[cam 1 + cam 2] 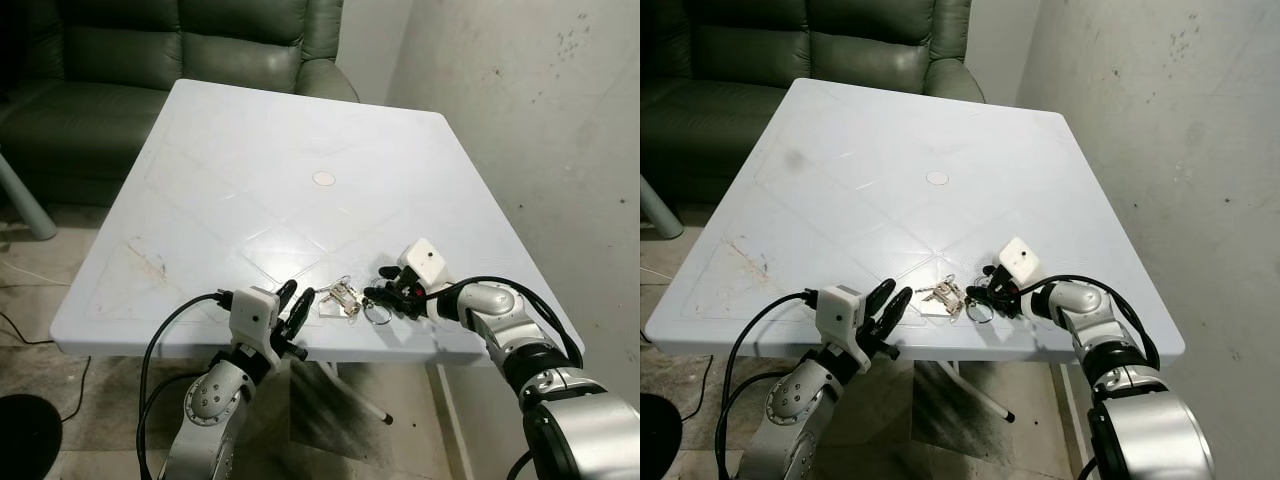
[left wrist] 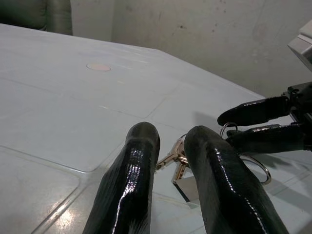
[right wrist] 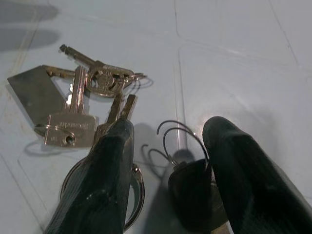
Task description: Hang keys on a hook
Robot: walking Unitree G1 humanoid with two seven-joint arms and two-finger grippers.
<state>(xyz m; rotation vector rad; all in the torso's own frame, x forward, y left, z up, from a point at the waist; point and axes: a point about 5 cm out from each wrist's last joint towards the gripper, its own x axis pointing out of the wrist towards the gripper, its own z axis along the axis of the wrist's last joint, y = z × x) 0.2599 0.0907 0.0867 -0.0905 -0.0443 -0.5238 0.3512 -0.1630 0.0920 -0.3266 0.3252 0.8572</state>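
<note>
- The keys (image 1: 343,296) lie on the tabletop (image 1: 250,180), lower centre of frame, between both hands.
- Right hand (image 1: 384,291), fingers parted, straddles the key ring; it is nearer.
- Left hand (image 1: 296,305), open, empty, points at them from lower left.

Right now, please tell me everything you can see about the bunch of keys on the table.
The keys are several silver metal ones joined on rings, with a flat rectangular metal tag and a larger ring. They lie flat near the front edge of the white table, not lifted. The right gripper is open over the larger ring, its fingers straddling a small dark fob. The left gripper is open close beside them.
</note>
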